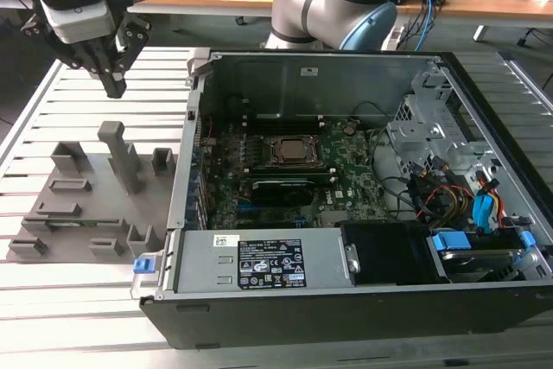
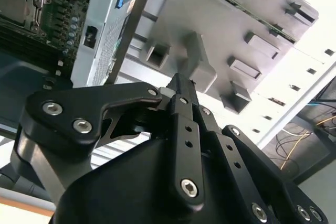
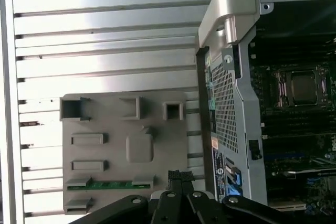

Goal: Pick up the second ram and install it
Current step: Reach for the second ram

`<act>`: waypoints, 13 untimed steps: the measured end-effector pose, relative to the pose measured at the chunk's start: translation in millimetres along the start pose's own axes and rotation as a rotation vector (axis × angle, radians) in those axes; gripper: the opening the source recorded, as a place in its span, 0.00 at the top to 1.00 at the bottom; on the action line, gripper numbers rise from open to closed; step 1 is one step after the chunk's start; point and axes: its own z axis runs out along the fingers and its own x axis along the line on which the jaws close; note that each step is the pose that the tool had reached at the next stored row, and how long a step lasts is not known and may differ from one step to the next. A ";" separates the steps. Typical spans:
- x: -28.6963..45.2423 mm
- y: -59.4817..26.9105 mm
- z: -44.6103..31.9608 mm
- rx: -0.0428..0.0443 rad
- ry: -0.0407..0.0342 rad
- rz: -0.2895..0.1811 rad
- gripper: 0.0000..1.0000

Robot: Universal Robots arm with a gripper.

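The second ram (image 3: 110, 184) is a thin green stick lying flat in a slot of the grey holder block (image 3: 105, 124), between two grey clips. In the exterior view, the ram (image 1: 82, 224) lies near the holder's front edge, at the exterior view's left. My gripper (image 1: 115, 86) hangs high above the holder's far side, fingers pressed together and holding nothing. In the second wrist view the gripper (image 2: 178, 81) points down over the holder's tall post, and the ram (image 2: 257, 17) lies well away from the tips. The motherboard (image 1: 285, 170) lies inside the open case.
The open computer case (image 1: 346, 300) stands at the exterior view's right of the holder, its metal wall (image 3: 231, 103) close beside it. A tall grey post (image 1: 121, 157) rises from the holder. The slatted metal table (image 3: 105, 40) runs under everything. A cluttered desk stands behind.
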 end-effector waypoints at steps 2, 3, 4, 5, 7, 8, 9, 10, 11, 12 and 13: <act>6.5 -0.5 -0.1 0.0000 0.0000 0.000 0.89; 10.0 -0.8 -0.1 0.0000 0.0000 0.000 0.89; 13.3 -1.0 -0.1 -0.0001 0.0000 0.000 0.89; 15.2 -1.2 -0.2 0.0001 0.0000 0.000 0.89; 19.4 -1.5 -0.2 0.0000 0.0000 0.000 0.89; 20.9 -1.6 -0.2 0.0000 0.0000 0.000 0.89; 22.2 -1.7 -0.3 0.0000 0.0000 0.000 0.89; 24.6 -1.8 -0.3 0.0000 0.0001 0.000 0.89; 26.9 -2.0 -0.3 0.0000 -0.0001 0.000 0.89; 29.1 -2.2 -0.3 0.0001 0.0000 0.000 0.89; 30.5 -2.3 -0.4 0.0001 0.0000 0.000 0.89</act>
